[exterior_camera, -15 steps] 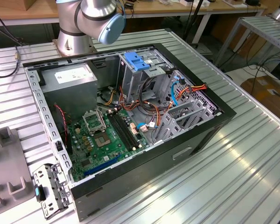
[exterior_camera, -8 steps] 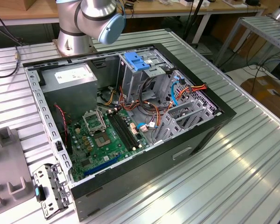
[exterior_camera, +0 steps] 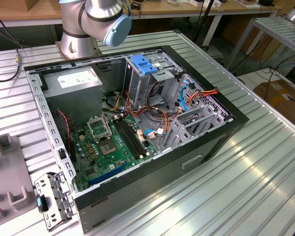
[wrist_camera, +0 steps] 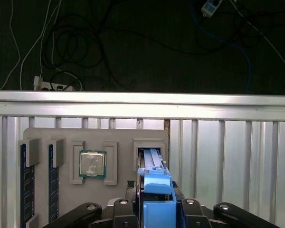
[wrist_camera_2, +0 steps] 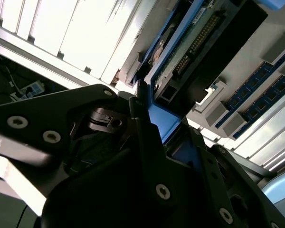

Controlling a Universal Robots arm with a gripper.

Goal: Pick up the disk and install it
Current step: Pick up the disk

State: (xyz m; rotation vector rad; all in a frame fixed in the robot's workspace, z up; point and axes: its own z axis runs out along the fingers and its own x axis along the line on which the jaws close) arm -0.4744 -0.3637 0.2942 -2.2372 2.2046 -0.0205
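The disk (wrist_camera: pixel 156 183) stands on edge in a slot of a grey fixture tray (wrist_camera: pixel 118 137), its bright blue carrier rail facing the first wrist view. In the second wrist view the disk (wrist_camera_2: pixel 190 42) shows its dark body and green circuit board edged in blue. My gripper (wrist_camera: pixel 156 202) straddles it, with a black finger pressed against each side of the blue rail. The gripper (wrist_camera_2: pixel 164 128) is shut on the disk, which still sits in its slot.
The fixture tray also holds a processor chip (wrist_camera: pixel 92 164) and memory sticks (wrist_camera: pixel 23 180), beside the table's rail (wrist_camera: pixel 142 102). An open computer case (exterior_camera: pixel 132 123) lies on the table, with a pale blue slotted bracket (exterior_camera: pixel 145 65) on its drive cage and the arm's base (exterior_camera: pixel 76 42) behind it.
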